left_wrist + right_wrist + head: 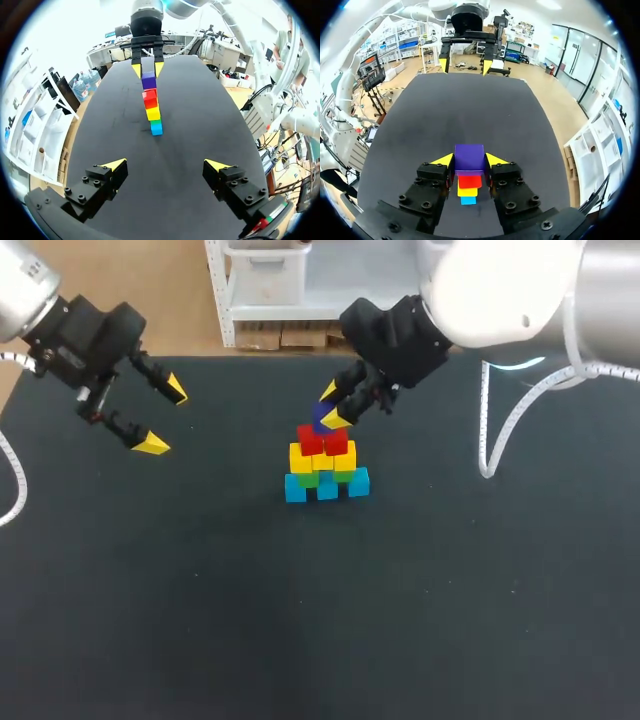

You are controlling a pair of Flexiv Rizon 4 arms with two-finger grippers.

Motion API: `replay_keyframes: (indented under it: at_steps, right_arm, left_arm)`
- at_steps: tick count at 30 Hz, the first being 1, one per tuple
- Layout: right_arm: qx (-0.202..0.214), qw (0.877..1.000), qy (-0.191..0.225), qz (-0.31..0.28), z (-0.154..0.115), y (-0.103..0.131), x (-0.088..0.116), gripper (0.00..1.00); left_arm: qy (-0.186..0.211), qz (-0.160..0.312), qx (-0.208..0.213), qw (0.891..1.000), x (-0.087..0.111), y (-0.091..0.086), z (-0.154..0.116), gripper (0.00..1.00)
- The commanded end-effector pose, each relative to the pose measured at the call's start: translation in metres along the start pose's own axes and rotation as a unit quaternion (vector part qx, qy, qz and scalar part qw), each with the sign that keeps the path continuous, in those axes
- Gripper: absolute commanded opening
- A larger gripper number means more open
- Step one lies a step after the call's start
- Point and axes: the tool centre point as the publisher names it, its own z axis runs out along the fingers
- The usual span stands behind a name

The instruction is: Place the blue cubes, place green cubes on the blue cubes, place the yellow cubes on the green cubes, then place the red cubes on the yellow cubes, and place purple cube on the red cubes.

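Stack of cubes stands near the middle of the black table (pixel 200 620), in the head view a stepped pile that narrows upward.

Layers, bottom to top:
- blue cubes (pixel 327 487): three in a row on the table surface.
- green cubes (pixel 308 478): on the blue row, mostly hidden under the layer above; count not clear.
- yellow cubes (pixel 322 459): a row on top of the green.
- red cubes (pixel 322 441): two side by side on the yellow.
- purple cube (pixel 469 156): directly over the red pair, at the top of the pile.

Right gripper (pixel 331 406): comes in from the right and sits over the top of the stack. In the right wrist view both yellow-tipped fingers press the purple cube from opposite sides, so it is clamped on that cube. Below the cube, between the finger bodies, red, yellow and blue faces show in line. From the left wrist view the pile reads edge-on as one column, and the purple cube's underside meets the red layer with no visible gap.

Left gripper (pixel 164 418): above the table at the left side, well apart from the stack. Fingers spread wide, nothing between them. In its own wrist view the stack and the right gripper lie ahead of it, across bare table.
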Motion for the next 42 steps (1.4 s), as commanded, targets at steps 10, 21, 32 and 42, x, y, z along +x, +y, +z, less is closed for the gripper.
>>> replay_keyframes:
  at_steps: [10,21,32,42]
  right_arm:
    - [0.003,1.000,0.001,0.005,0.0072,-0.0036,-0.0006,0.00]
    - [0.003,1.000,0.003,0.007,0.0062,-0.0038,0.0017,0.00]
    - [0.005,1.000,0.005,0.010,0.0029,-0.0034,0.0047,0.00]
    - [0.002,1.000,0.004,0.008,0.0040,-0.0018,0.0036,0.00]
  left_arm:
    - [-0.001,0.001,0.000,1.000,0.0009,0.0005,0.0005,1.00]
    - [-0.001,0.001,0.000,1.000,0.0009,0.0005,0.0005,1.00]
    - [-0.001,0.001,0.000,1.000,0.0009,0.0005,0.0005,1.00]
    - [-0.001,0.001,0.000,1.000,0.0009,0.0005,0.0005,1.00]
